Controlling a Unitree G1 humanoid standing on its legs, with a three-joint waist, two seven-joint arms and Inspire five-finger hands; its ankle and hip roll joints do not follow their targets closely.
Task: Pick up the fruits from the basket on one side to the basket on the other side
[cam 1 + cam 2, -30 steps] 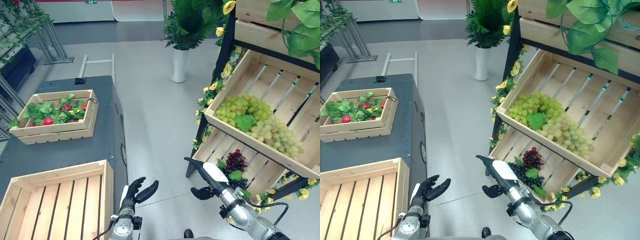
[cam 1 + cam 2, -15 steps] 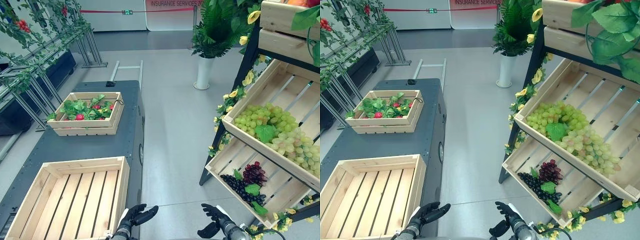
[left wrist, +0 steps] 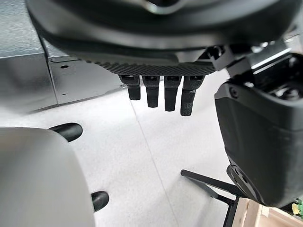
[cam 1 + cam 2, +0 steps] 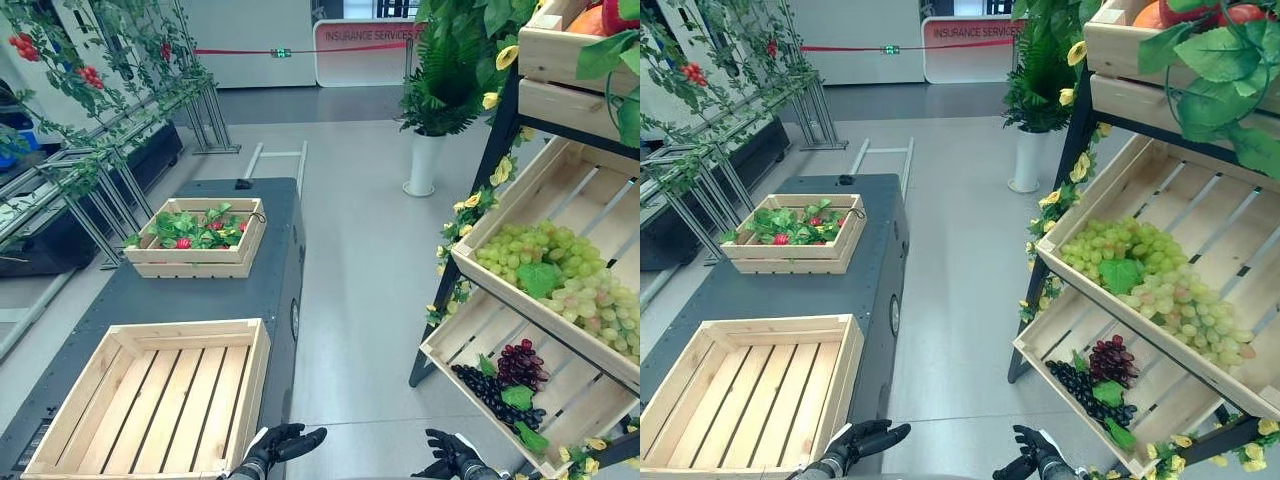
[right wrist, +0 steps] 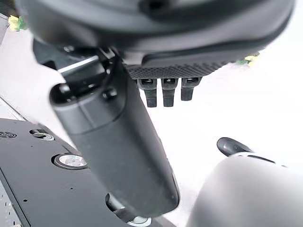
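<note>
— Wooden crate (image 4: 150, 400) with bare slats, near on dark worktop (image 4: 200, 300); second crate (image 4: 200, 237) farther back, full of leaves and red fruit.

— And on the other side?

— Slanted shelf rack: green grapes (image 4: 555, 275) in upper tray, dark grapes (image 4: 500, 380) in lower tray (image 4: 450, 335).

— Hands?

— Left hand (image 4: 280, 442) and right hand (image 4: 448, 457) a little above worktop height, both with fingers straight and spread, holding nothing.
</note>
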